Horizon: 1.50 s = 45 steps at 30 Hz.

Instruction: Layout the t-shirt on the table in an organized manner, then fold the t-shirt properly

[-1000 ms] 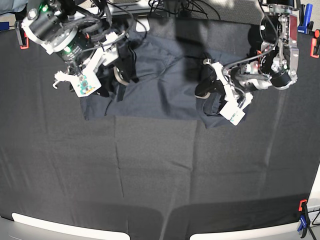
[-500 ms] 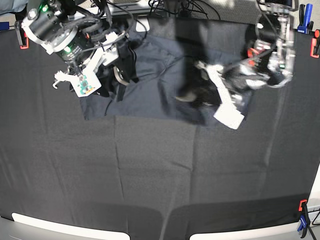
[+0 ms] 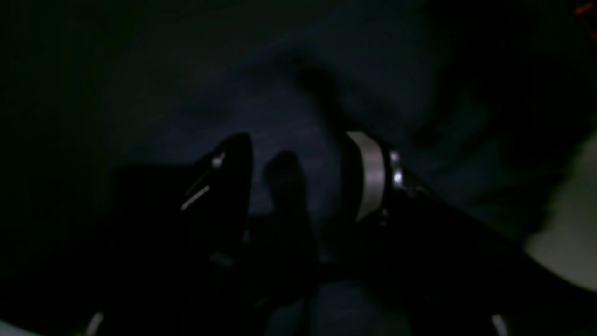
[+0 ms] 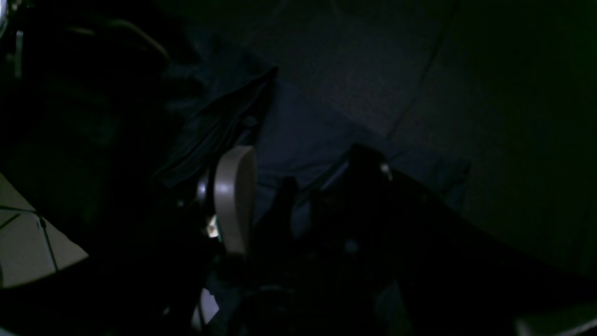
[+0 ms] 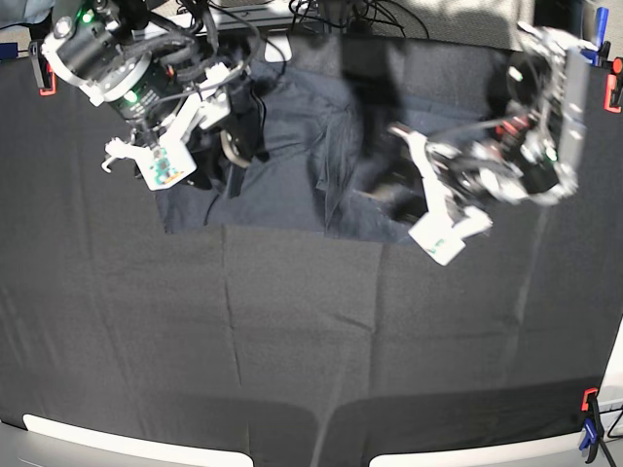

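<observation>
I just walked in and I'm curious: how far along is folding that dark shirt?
Probably still early. The t-shirt is already on the table, but it lies bunched and creased. Both the left gripper and right gripper are open over it, with no clear grip on the cloth. Smoothing it out and folding it neatly look left to do.

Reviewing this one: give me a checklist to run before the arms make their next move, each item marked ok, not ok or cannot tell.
- Left gripper open: ok, its jaws stand apart over the shirt.
- Right gripper open: ok, a gap shows between its jaws.
- Shirt spread flat: not ok, it lies bunched with creases and overlaps.
- Shirt on the table: ok, it lies toward the far side.
- Sleeves and collar identified: cannot tell, the arms and folds hide much of it.
- Fingertips clear of the cloth: cannot tell, the wrist views are too dark.
</observation>
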Each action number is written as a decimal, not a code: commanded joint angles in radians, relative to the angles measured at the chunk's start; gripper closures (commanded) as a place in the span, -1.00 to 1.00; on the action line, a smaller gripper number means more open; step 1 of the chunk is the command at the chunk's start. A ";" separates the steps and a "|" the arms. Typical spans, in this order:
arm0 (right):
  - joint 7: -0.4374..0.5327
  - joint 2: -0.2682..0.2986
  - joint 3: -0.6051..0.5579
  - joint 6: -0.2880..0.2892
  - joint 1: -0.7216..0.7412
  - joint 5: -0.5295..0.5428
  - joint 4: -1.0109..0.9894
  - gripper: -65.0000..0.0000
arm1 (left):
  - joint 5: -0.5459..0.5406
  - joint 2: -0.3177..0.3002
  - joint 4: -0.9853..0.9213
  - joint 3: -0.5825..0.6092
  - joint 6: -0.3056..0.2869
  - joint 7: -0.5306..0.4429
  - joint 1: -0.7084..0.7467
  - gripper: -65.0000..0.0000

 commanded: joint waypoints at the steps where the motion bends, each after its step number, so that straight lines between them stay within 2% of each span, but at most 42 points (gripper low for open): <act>1: 0.027 0.005 0.004 -0.015 0.003 0.014 0.019 0.04 | 0.002 -0.024 0.019 -0.005 -0.005 -0.048 -0.018 0.12; 6: 0.009 0.005 0.004 -0.016 0.003 0.000 0.019 0.04 | 0.032 -0.084 0.019 -0.005 -0.003 -0.185 -0.009 0.12; 7: 0.003 0.005 0.004 -0.038 0.003 -0.034 0.019 0.04 | 0.032 -0.083 0.019 -0.005 -0.003 -0.185 -0.008 0.12; 9: 0.003 0.005 0.011 -0.144 0.003 -0.137 0.019 0.04 | 0.031 -0.082 0.019 -0.005 -0.003 -0.185 -0.008 0.12; 11: 0.007 0.005 0.053 -0.221 0.003 -0.163 0.019 0.04 | 0.031 -0.082 0.019 -0.005 -0.003 -0.185 -0.008 0.12; 14: 0.030 0.005 0.162 -0.264 0.009 -0.090 0.010 0.04 | 0.013 -0.083 0.019 -0.005 -0.002 -0.184 -0.008 0.12; 18: 0.029 0.005 0.313 -0.261 0.061 0.030 -0.114 0.04 | -0.034 -0.082 0.019 -0.005 -0.002 -0.184 -0.008 0.12; 21: 0.016 0.005 0.384 -0.212 0.117 0.152 -0.240 0.04 | -0.046 -0.077 0.019 -0.005 -0.003 -0.184 -0.008 0.12; 26: -0.087 0.006 0.433 -0.047 0.216 0.350 -0.463 0.04 | -0.048 -0.077 0.019 -0.005 -0.002 -0.177 -0.005 0.12; 29: -0.127 0.006 0.447 0.018 0.278 0.384 -0.579 0.04 | -0.048 -0.077 0.019 -0.005 -0.002 -0.177 -0.005 0.12; 31: -0.188 0.006 0.454 0.063 0.320 0.379 -0.632 0.04 | -0.048 -0.077 0.019 -0.005 -0.002 -0.177 -0.005 0.12; 34: -0.259 0.006 0.456 0.064 0.358 0.373 -0.648 0.04 | -0.048 -0.077 0.019 -0.005 -0.002 -0.177 -0.005 0.12; 45: -0.259 0.006 0.456 0.064 0.443 0.372 -0.647 0.03 | -0.048 -0.077 0.019 -0.005 -0.003 -0.177 -0.005 0.12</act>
